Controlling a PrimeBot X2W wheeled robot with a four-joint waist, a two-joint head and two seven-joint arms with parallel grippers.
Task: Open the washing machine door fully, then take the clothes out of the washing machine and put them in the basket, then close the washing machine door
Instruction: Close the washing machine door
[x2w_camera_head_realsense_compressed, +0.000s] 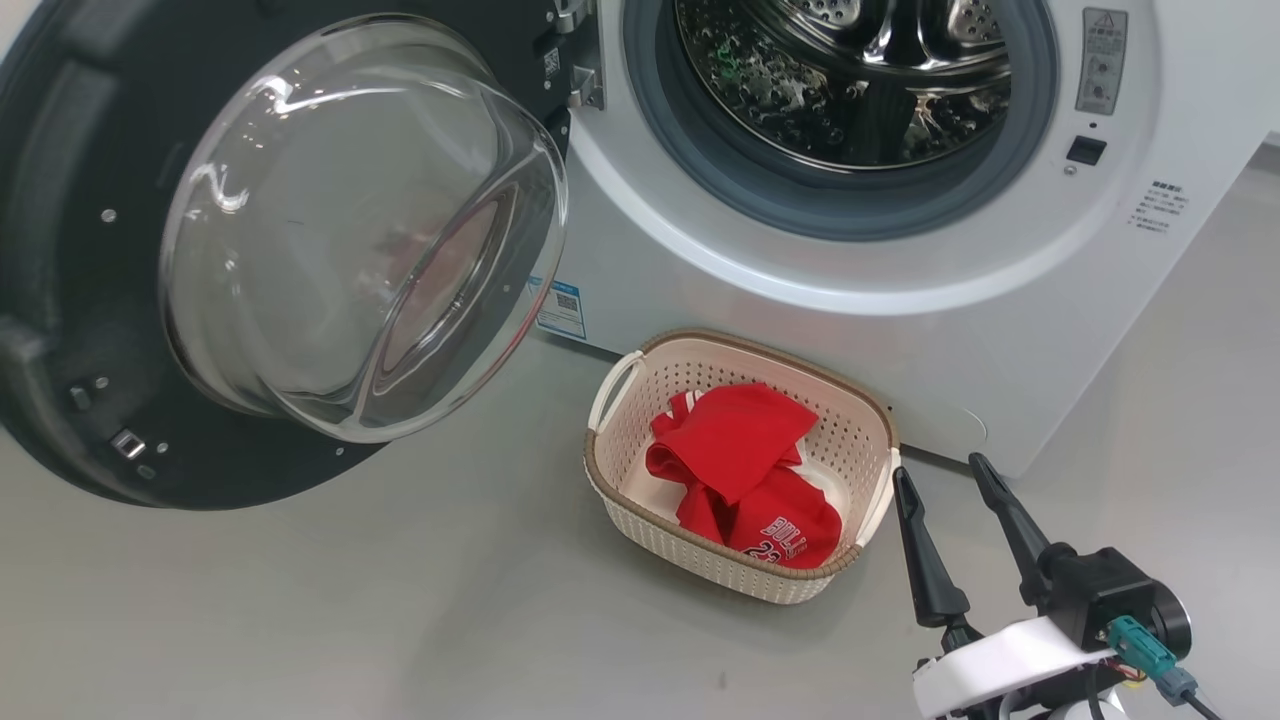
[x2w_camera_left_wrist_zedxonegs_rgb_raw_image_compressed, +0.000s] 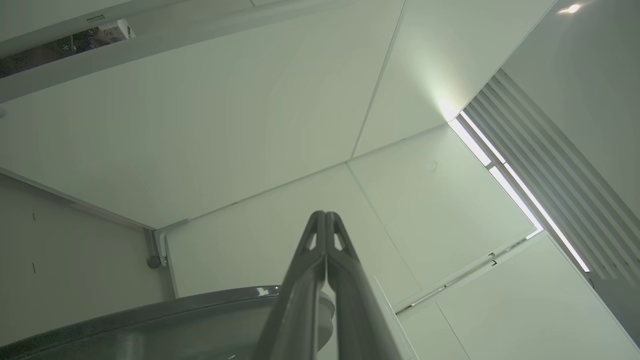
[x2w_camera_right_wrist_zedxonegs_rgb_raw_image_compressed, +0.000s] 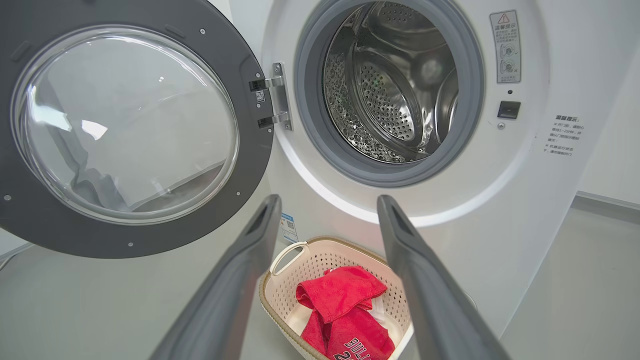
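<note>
Right gripper (x2w_camera_head_realsense_compressed: 940, 468) spread, empty, just beside basket (x2w_camera_head_realsense_compressed: 700, 342). Left gripper (x2w_camera_left_wrist_zedxonegs_rgb_raw_image_compressed: 325, 220) pressed together, pointing at ceiling (x2w_camera_left_wrist_zedxonegs_rgb_raw_image_compressed: 250, 125). Clothes (x2w_camera_head_realsense_compressed: 735, 445) in basket; visible drum (x2w_camera_head_realsense_compressed: 850, 90) bare. Washing machine door (x2w_camera_head_realsense_compressed: 60, 300) wide open. Judged remaining: closing it.

Pale grey floor (x2w_camera_head_realsense_compressed: 300, 620); white ceiling panels (x2w_camera_left_wrist_zedxonegs_rgb_raw_image_compressed: 250, 125); slatted vent (x2w_camera_left_wrist_zedxonegs_rgb_raw_image_compressed: 565, 180) beside a bright light strip (x2w_camera_left_wrist_zedxonegs_rgb_raw_image_compressed: 475, 142).

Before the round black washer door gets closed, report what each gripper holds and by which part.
Nothing is held. The right gripper stands open and empty near the cream perforated plastic basket; the left gripper is shut on nothing.
</note>
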